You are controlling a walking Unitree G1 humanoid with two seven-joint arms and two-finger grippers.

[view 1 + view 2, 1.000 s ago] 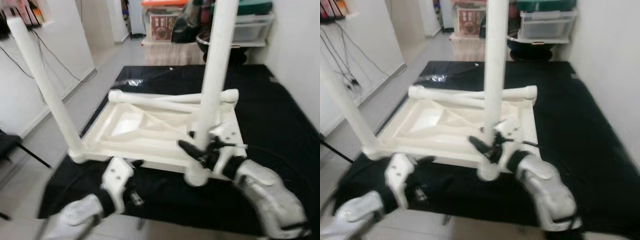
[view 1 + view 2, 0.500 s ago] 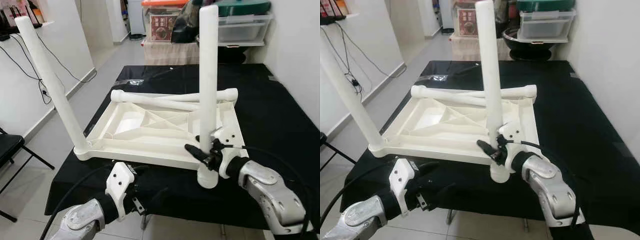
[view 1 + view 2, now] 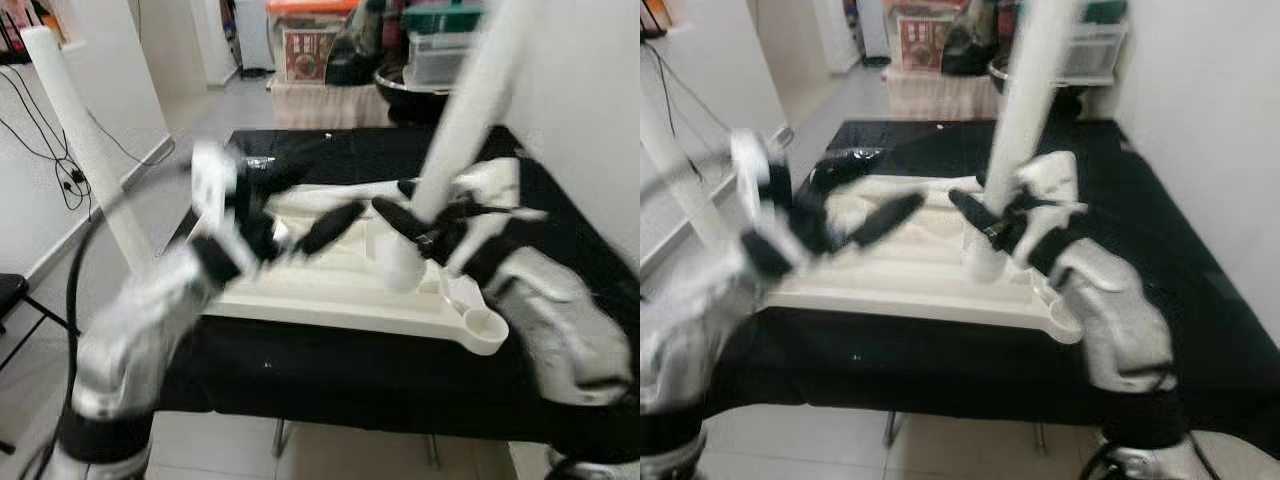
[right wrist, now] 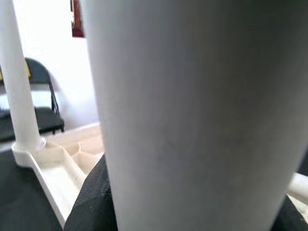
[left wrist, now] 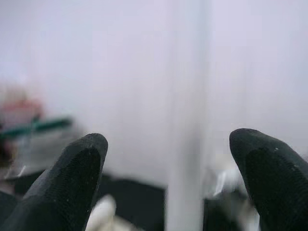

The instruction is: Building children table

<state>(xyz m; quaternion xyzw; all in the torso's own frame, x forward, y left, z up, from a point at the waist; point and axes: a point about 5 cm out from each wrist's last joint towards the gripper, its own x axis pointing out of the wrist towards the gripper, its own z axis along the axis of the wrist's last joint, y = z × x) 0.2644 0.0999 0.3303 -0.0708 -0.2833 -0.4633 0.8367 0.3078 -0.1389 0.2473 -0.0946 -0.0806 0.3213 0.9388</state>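
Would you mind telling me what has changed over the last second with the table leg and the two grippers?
The right gripper has lifted the table leg from in front of the tabletop's near edge and tilted it over the tabletop. The left gripper has risen from below the table edge and reaches open toward the leg. The left corner leg stays standing.

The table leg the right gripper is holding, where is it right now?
The table leg stands tilted in the right gripper, over the upturned white tabletop's right side, beside the empty corner socket.
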